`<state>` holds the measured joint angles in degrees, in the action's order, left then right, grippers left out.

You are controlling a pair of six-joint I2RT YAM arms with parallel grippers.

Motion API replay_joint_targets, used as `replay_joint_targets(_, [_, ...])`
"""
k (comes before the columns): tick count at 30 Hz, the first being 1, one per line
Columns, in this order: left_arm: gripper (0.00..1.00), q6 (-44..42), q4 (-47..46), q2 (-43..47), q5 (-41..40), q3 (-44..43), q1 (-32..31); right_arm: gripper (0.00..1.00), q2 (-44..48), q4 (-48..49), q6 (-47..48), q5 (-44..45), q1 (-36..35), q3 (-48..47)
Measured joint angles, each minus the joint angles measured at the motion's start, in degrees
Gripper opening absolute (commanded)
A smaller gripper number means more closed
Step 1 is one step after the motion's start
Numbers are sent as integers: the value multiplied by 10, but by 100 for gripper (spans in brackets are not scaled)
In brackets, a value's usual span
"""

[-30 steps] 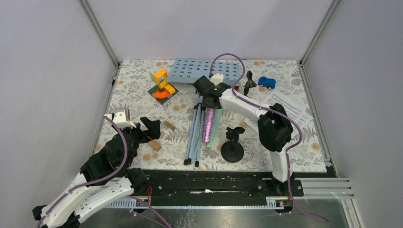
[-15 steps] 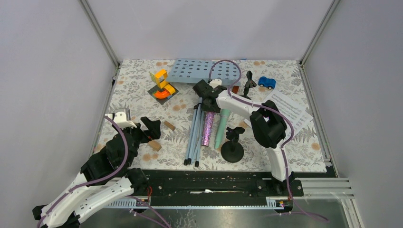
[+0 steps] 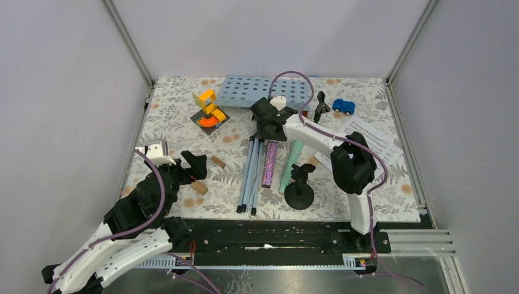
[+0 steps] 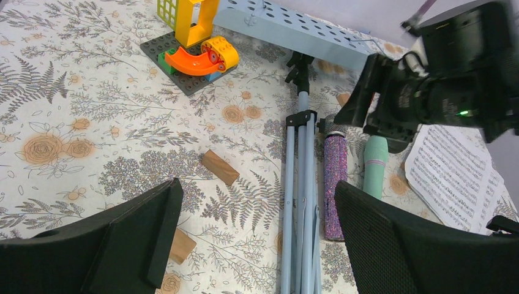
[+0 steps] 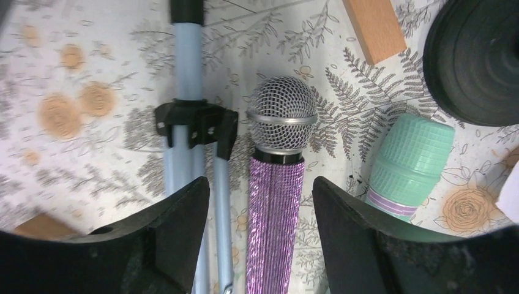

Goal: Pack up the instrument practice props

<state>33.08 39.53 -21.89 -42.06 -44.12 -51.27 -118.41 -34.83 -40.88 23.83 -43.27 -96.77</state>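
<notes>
Two tabletop robot arms in white and black, each trailing a purple cable.

The left arm [image 3: 122, 245] and right arm [image 3: 313, 138] share one build: smooth white shell segments joined by chunky black joint housings, with small dark screw holes dotting the white lower segment on the left. A thin purple cable [image 3: 294, 72] runs along each arm to a small white block [image 3: 156, 149] at the wrist. A tiny green light [image 4: 460, 113] glows on the right wrist. The left gripper [image 4: 257, 202] and right gripper [image 5: 260, 190] each have two broad matte black fingers [image 4: 398, 245], one finely dotted.

Floral tabletop [image 3: 171, 122] with music rack [image 3: 245, 92], purple microphone [image 3: 268, 164], mint microphone [image 3: 289, 168], sheet music [image 3: 384, 144]
</notes>
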Motion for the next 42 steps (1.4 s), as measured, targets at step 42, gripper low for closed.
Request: replay_joint_targets(42, [99, -28, -32, 0, 16, 23, 0, 92, 946, 179, 417, -362, 0, 638])
